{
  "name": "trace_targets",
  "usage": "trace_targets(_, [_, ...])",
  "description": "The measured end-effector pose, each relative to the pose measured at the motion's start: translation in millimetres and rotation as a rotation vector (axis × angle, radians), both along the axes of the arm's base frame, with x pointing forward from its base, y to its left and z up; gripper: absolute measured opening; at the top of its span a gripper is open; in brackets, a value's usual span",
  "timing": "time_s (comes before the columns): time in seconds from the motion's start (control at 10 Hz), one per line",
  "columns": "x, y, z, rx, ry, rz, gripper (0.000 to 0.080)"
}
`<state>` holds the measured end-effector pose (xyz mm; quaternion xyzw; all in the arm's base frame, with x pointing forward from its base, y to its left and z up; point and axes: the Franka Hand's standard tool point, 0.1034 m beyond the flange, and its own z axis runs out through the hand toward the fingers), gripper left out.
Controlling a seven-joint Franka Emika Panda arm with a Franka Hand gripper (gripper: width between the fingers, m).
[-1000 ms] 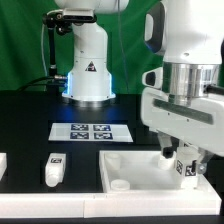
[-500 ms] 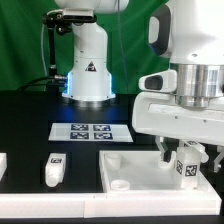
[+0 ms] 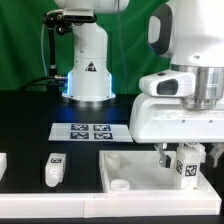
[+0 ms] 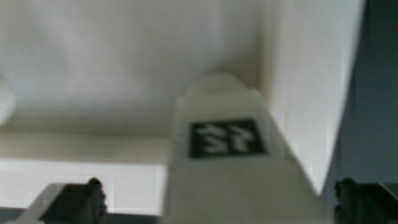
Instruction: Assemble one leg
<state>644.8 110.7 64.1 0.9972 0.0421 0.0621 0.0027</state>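
— Fingers (image 3: pixel 165 155) status?
— Open around the leg (image 3: pixel 186 163); gripper (image 3: pixel 180 157) is seen low over the white panel (image 3: pixel 128 160), toward the exterior view's right.
— Leg orientation?
— Roughly upright, marker tag visible on its side. In the wrist view the leg (image 4: pixel 226 140) is framed between the two fingertips (image 4: pixel 71 200), panel underneath.
— Anything else?
— A second leg (image 3: pixel 53 170) is lying on the table, near the marker board (image 3: pixel 90 131).

The marker board (image 3: pixel 91 130) lies behind the square panel (image 3: pixel 135 168); 1 loose leg (image 3: pixel 52 170) lies to the panel's left in the exterior view.
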Motion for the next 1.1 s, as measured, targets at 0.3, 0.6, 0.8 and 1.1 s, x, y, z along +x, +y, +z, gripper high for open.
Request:
trace_targets(0.3, [-1.0, -0.7, -1.1, 0.004, -0.001, -0.037, 0.0552])
trace_targets(0.6, [-1.0, -1.0, -1.3, 0.029, 0.0, -0.225, 0.0284])
trace_targets(0.8, [-2.1, -1.0, -1.4, 0.052, -0.001, -0.47, 0.0284])
trace_targets(1.1, [-5.0, -0.8, -1.3, 0.088, 0.033, -0.98, 0.0284])
